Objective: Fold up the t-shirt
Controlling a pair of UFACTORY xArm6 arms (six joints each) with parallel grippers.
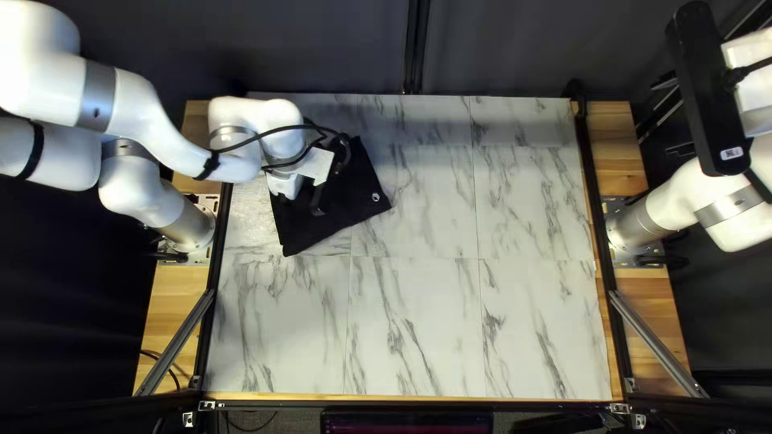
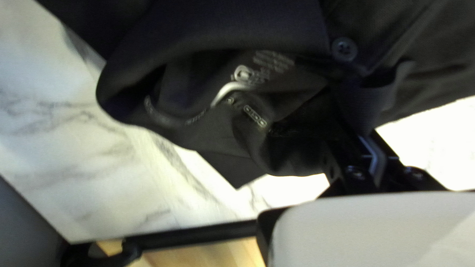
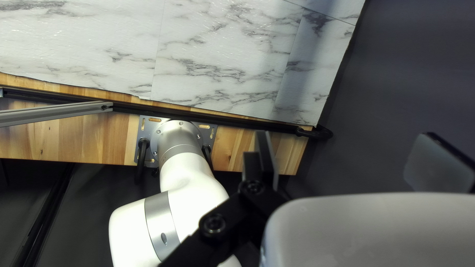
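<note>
The black shirt (image 1: pixel 310 233) lies on the counter (image 1: pixel 418 329), toward its far left corner. Pale print (image 2: pixel 245 74) shows inside the shirt's neck, and a lettered band (image 2: pixel 255 116) runs along the collar seam; a dark button (image 2: pixel 344 48) sits on the front. A small white emblem (image 1: pixel 375 197) marks the fabric's outer side. The left pincer (image 1: pixel 318 202), over the counter's far left part, is closed on the shirt. The right pincer (image 1: pixel 754 92), raised beyond the counter's right edge, has its fingers spread wide. A black bar (image 1: pixel 708 96) beside it bears a white label (image 1: pixel 731 153).
</note>
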